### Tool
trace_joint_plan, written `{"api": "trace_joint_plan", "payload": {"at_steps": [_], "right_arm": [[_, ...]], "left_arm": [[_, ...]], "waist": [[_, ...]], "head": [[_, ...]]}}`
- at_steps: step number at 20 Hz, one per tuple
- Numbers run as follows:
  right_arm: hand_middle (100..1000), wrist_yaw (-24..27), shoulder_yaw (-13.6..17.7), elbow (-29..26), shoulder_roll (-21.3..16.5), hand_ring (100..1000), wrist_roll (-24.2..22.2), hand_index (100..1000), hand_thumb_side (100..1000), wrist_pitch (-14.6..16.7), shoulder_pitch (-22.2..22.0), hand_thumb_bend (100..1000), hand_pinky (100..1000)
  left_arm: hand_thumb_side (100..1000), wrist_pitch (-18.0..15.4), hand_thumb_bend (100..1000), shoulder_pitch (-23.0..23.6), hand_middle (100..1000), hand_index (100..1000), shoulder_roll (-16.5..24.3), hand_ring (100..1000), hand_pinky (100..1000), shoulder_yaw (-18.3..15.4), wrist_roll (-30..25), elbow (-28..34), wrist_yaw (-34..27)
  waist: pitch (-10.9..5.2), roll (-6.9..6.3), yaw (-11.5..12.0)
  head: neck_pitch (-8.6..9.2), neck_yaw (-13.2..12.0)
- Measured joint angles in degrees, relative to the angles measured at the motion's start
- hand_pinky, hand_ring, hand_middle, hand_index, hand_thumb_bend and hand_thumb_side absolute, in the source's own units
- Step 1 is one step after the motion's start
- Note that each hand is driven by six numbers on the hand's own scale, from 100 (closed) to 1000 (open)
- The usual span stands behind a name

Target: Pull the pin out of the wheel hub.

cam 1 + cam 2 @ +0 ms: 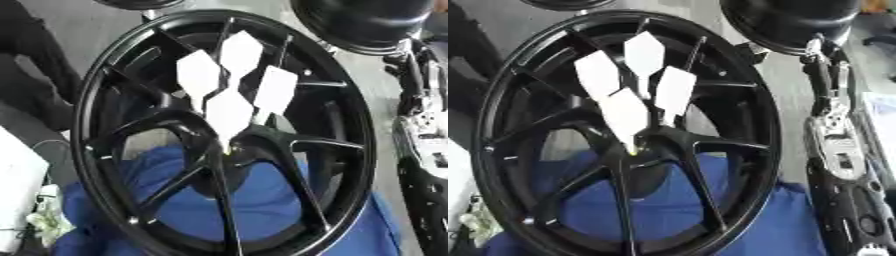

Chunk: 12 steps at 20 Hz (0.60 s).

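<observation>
Four white-finned pins (229,112) stuck in black wheel hub (114,80) centre.

**Black wheel with four white-headed pins at its hub**

A black spoked wheel (223,135) fills most of the view, lying face up. At its hub sit four pins, each with one white, diamond-shaped head; the lower tip of one, pale yellowish, meets the hub where the spokes join. Beneath the wheel's lower half, seen through the spokes, lies blue cloth (262,200). To the right of the wheel a black and silver robot arm (424,150) runs down the edge. Left of the wheel a white object (17,195) shows.
</observation>
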<state>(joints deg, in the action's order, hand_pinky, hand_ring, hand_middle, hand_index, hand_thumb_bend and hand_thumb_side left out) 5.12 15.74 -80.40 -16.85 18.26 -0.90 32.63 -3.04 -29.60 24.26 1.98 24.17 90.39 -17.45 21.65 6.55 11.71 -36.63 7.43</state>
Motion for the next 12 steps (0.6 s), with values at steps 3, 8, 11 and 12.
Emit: {"api": "trace_joint_plan", "payload": {"at_steps": [3, 8, 11, 12], "right_arm": [[802, -0.2, -0.3, 0.0, 0.0, 733, 0.0, 824, 580, 0.0, 0.9, 109, 795], [799, -1.0, -1.8, 0.0, -1.8, 735, -0.7, 825, 556, -0.7, 3.7, 110, 795], [794, -0.9, -3.6, 0.0, -5.3, 734, -2.0, 823, 546, -1.7, 5.8, 112, 795], [794, -0.8, -4.4, 0.0, -6.6, 734, -2.5, 822, 544, -2.0, 6.4, 112, 795]], "left_arm": [[868, 0.0, 169, 0.0, 659, 710, 0.0, 693, 637, 0.0, -0.1, 0.0, 0.0], [869, 0.1, 168, 0.3, 660, 709, 0.0, 693, 637, 0.3, -0.4, -0.1, 0.0], [870, 0.2, 167, 0.8, 660, 709, 0.2, 694, 637, 0.4, -0.6, -0.4, 0.0], [870, 0.2, 167, 0.9, 660, 709, 0.4, 694, 637, 0.5, -0.6, -0.5, 0.0]], "waist": [[-0.12, 0.00, 0.1], [-1.63, 0.35, -0.3], [-2.24, 0.68, -0.7], [-2.36, 0.73, -0.8]], "head": [[0.03, -0.3], [-0.06, -0.6], [-0.50, -0.9], [-0.62, -0.9]]}}
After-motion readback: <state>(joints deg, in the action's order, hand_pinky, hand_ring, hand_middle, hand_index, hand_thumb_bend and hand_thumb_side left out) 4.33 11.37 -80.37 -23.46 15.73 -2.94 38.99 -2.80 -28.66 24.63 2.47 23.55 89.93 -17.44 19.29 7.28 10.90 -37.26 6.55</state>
